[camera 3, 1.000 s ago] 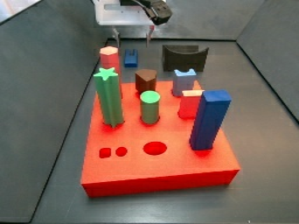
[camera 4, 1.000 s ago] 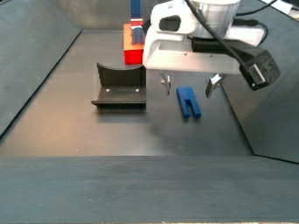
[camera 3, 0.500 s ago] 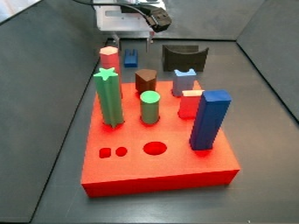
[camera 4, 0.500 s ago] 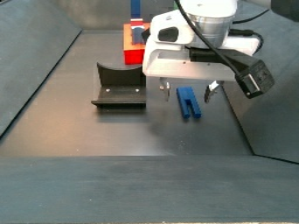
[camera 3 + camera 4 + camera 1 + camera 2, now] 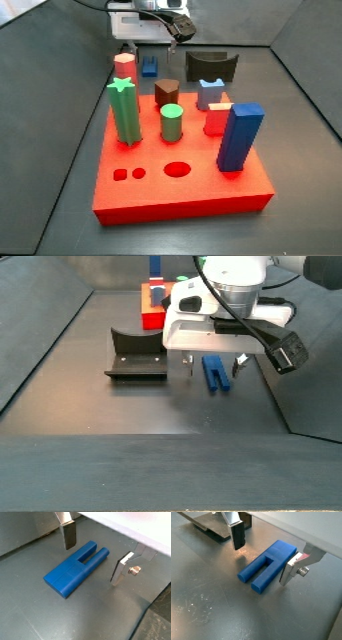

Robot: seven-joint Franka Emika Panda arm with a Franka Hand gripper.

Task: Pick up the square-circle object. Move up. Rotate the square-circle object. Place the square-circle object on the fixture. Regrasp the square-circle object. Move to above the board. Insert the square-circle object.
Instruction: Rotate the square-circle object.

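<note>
Currently gripper [image 5: 261, 549] is spread wide, straddling block [image 5: 268, 565] flat on floor. Descent should be centred over the solid end, fingers [image 5: 69, 534] clear of prongs, before closing.

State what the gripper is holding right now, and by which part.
Nothing is held. The gripper is open, its fingers on either side of the square-circle object, which lies flat on the floor with a gap to each finger in the first wrist view.
</note>
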